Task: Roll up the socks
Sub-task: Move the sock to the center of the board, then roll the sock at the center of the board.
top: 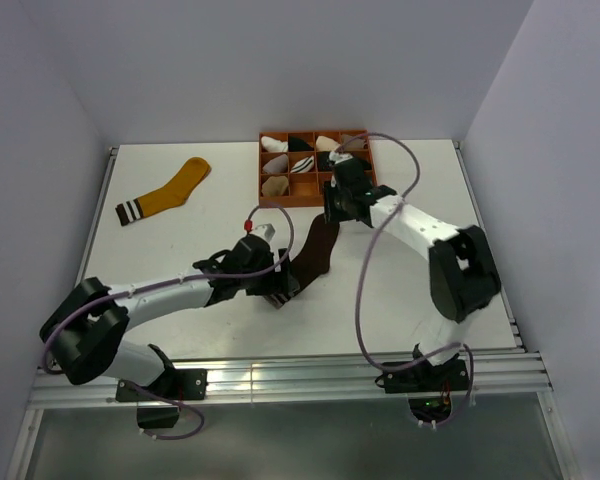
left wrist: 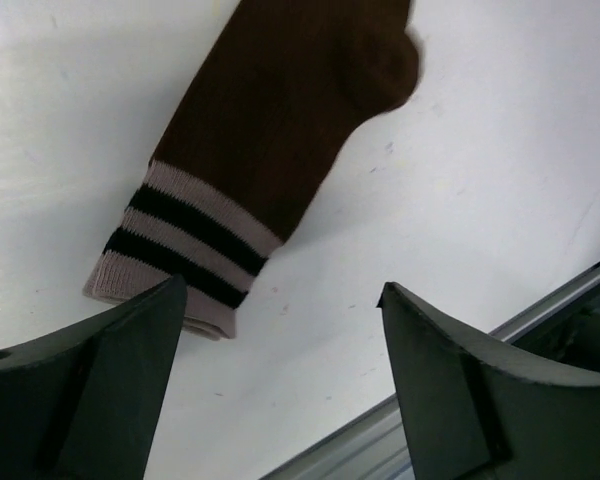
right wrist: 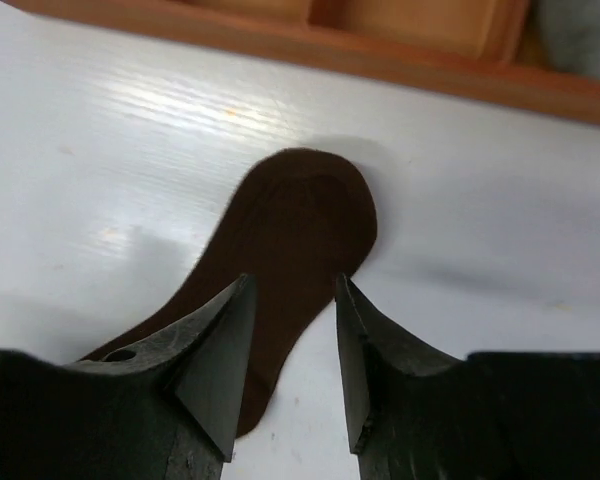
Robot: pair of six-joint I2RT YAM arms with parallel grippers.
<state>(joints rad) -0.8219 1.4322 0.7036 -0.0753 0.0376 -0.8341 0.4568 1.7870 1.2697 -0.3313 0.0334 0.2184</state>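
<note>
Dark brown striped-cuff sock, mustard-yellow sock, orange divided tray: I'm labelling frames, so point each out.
Dark brown fabric sock (left wrist: 280, 110): left wrist view, plain part above the cuff.
Mustard-yellow fabric sock (top: 170, 193): top external view, middle.
Orange divided tray (top: 280, 203): top external view, near rim.

Orange-brown divided tray (top: 261, 170) at the far side of a white table (top: 180, 260), small rolled bundles in its compartments, white bundle (top: 273, 144), black bundle (top: 300, 144), beige bundle (top: 274, 186), metal rail (top: 300, 378) along the near edge, grey walls (top: 280, 60) around.
</note>
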